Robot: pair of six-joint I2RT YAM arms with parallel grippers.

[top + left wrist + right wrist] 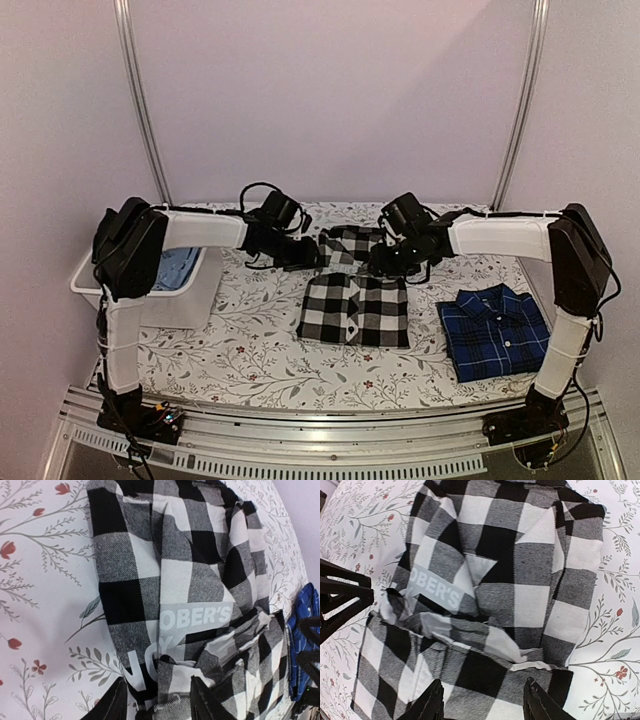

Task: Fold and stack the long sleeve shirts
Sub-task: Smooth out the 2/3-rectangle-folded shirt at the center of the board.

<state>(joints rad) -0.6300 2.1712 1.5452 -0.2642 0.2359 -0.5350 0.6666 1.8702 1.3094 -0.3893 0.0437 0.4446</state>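
Observation:
The black-and-white check shirt (pixel 355 305) lies partly folded at the table's middle, its far part (pixel 350 243) bunched between the two grippers. My left gripper (pixel 305 255) hangs low over the shirt's far left edge. Its fingers (pixel 116 702) stand apart with a fold of check cloth (pixel 170 690) between them, and a printed label (pixel 197 616) shows ahead. My right gripper (pixel 388 262) hovers at the far right edge, fingers (pixel 540 702) wide apart over the check shirt (pixel 520 580). The navy plaid shirt (pixel 495 330) lies folded at the right.
A white bin (pixel 190 300) holding light blue cloth (pixel 178 268) stands at the table's left edge. The floral tablecloth (pixel 250 350) shows around the shirts. The navy shirt (pixel 303 635) sits close beside the check one. The left arm's fingers (pixel 342 597) appear in the right wrist view.

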